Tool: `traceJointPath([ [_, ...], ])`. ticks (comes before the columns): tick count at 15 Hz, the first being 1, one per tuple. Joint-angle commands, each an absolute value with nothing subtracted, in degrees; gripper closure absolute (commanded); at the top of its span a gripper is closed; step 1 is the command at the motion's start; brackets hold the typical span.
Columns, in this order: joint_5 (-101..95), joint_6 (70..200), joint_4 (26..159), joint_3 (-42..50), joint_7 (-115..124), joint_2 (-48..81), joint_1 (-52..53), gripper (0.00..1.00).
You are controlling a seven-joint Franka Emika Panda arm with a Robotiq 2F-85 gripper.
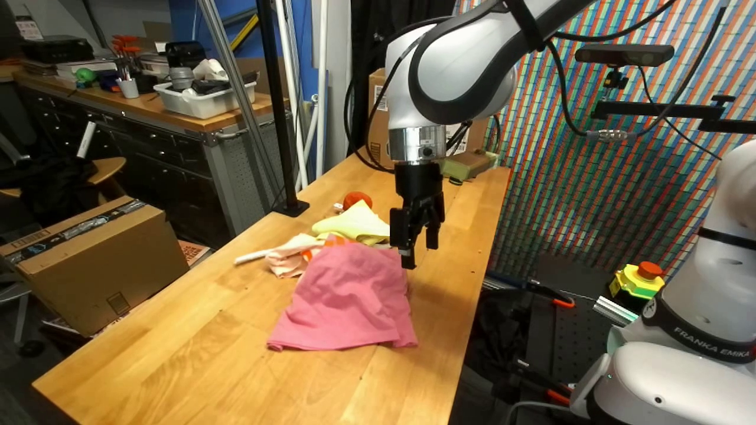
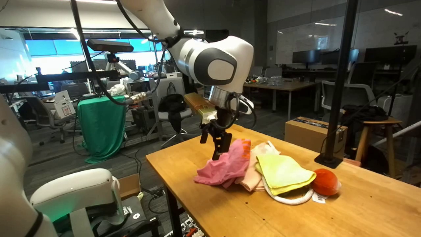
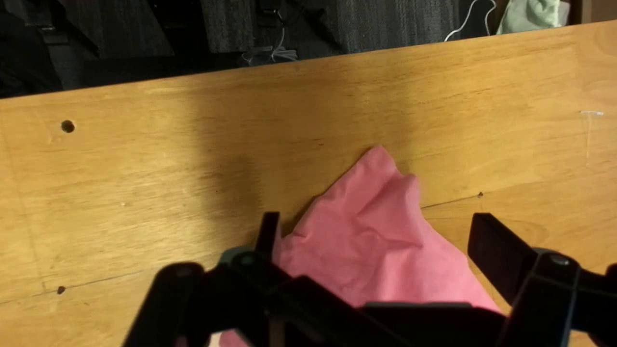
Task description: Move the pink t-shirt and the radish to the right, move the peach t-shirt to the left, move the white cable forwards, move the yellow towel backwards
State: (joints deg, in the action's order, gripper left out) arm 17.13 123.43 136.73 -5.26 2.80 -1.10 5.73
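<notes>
The bright pink t-shirt (image 1: 354,301) (image 2: 227,166) lies crumpled on the table; its pointed corner fills the middle of the wrist view (image 3: 371,250). Above one edge of it hangs my gripper (image 1: 420,251) (image 2: 210,148) (image 3: 376,221), jaws spread wide and nothing gripped. Against the pink cloth rests the bunched peach t-shirt (image 1: 288,260) (image 2: 252,179). A folded yellow towel (image 1: 354,223) (image 2: 283,171) sits partly over the white cable (image 2: 292,200), whose far end (image 1: 251,256) pokes out past the peach cloth. Beside the towel is the round red radish (image 1: 358,199) (image 2: 325,182).
A black post (image 1: 290,208) (image 2: 329,160) stands on the table's edge near the radish. At the far table end is a cardboard box (image 1: 384,150), partly behind the arm. Wood surface (image 1: 195,354) extends around the cloths; the table edge (image 3: 299,65) crosses the wrist view's top.
</notes>
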Motion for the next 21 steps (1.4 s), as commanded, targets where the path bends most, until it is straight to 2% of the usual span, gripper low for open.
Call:
traceJointPath([
  [1,18.06,125.83,135.22,-6.32,4.74,2.08,6.59,0.0],
  [8,19.79,131.37,135.27,-7.89,5.77,6.09,7.8,0.0],
  [13,17.79,141.45,135.43,-9.44,10.71,10.69,10.0,0.0],
  [21,4.76,151.3,135.78,-6.76,24.79,15.46,14.6,0.0],
])
